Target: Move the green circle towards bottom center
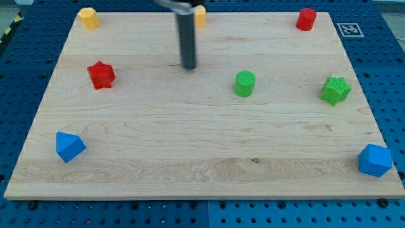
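Observation:
The green circle (245,83) is a short green cylinder standing on the wooden board (202,164), right of the board's middle in its upper half. My tip (188,66) is at the lower end of the dark rod, to the left of the green circle and slightly higher in the view, well apart from it. It touches no block.
A green star (335,90) lies at the right. A red star (101,75) lies at the left. A red cylinder (306,19), a yellow block (88,18) and a second yellow block (200,16) line the top edge. Blue blocks sit at the bottom left (69,147) and bottom right (374,160).

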